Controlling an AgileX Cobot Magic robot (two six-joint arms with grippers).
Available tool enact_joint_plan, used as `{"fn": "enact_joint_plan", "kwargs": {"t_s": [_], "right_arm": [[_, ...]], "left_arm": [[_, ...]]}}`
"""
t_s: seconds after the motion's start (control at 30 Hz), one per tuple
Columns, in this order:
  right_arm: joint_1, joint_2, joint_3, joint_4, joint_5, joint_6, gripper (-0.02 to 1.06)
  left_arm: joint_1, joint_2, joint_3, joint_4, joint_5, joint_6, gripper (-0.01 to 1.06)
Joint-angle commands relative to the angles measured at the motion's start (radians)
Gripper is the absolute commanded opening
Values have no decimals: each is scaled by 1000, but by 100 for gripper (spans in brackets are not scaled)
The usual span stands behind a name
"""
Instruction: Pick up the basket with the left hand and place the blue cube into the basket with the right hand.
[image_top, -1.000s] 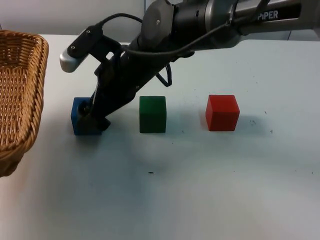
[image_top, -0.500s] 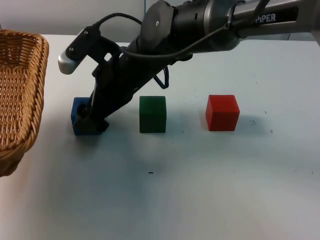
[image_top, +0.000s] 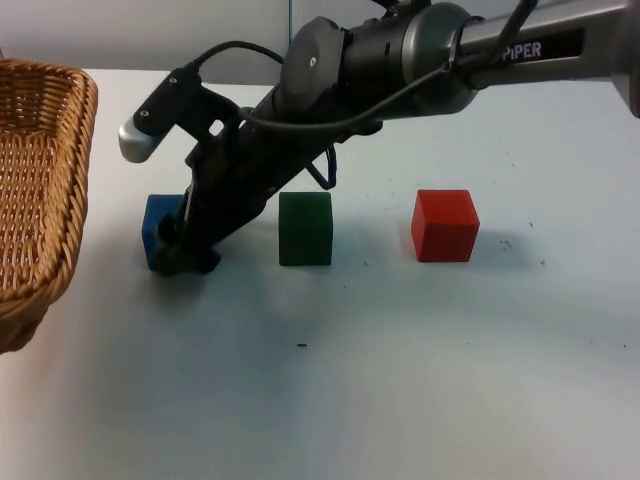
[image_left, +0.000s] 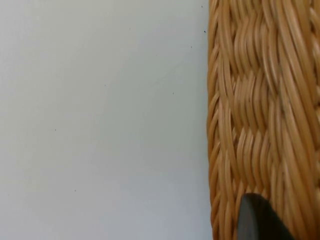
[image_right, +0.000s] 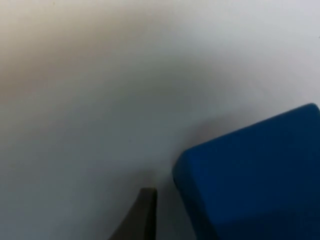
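From my station I read the bench (image_top: 400, 380) front to back. Nearest is bare white surface; further back stand three cubes in a row: the blue cube (image_top: 157, 228) at nine o'clock of the green cube (image_top: 305, 228), the red cube (image_top: 445, 225) at three o'clock. The right gripper (image_top: 185, 245) is down at the blue cube, its fingers straddling or pressing the block's right side. In the right wrist view the blue cube (image_right: 255, 175) sits just beside one finger (image_right: 137, 215), a thin gap between them. Those fingers are wide, not yet clamped. The cube has no long axis to worry about; what matters is that it lies between the fingers, not beside them. The basket (image_top: 40, 190) sits at the far left edge; the left wrist view has a fingertip (image_left: 260, 220) over the basket (image_left: 260, 110) rim, grip state unclear.
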Motion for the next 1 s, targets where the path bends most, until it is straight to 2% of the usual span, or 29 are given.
{"fn": "enact_joint_plan", "kwargs": {"t_s": [0.0,0.07,0.17,0.2,0.23,0.33,0.37,0.43,0.53,0.63,0.7,0.97], "right_arm": [[2,-3,-7,7,-3,-9,87],[2,-3,-7,7,-3,-3,77],[2,-3,-7,5,-5,7,56],[2,-3,-7,5,-5,7,56],[2,-3,-7,-3,-7,28,44],[0,-3,-7,-19,-7,61,22],[0,-3,-7,-19,-7,61,22],[0,-3,-7,-29,3,83,1],[0,-8,-7,-35,12,130,0],[0,-37,-7,-94,30,238,0],[0,-51,-7,-115,39,260,0],[0,-223,-7,-297,99,424,0]], "left_arm": [[1,-5,-11,-41,17,3,0],[-1,-5,-11,-41,17,3,0],[-1,-5,-11,-41,17,3,0],[-1,-5,-11,-41,17,3,0],[-1,-5,-11,-41,17,3,0],[-1,-5,-11,-41,17,3,0],[-1,-5,-11,-41,17,3,0],[-1,-5,-11,-41,17,3,0],[-1,-5,-11,-41,17,3,0],[-1,-5,-11,-41,17,3,0],[-1,-5,-11,-41,17,3,0],[-1,-5,-11,-64,21,3,0]]}}
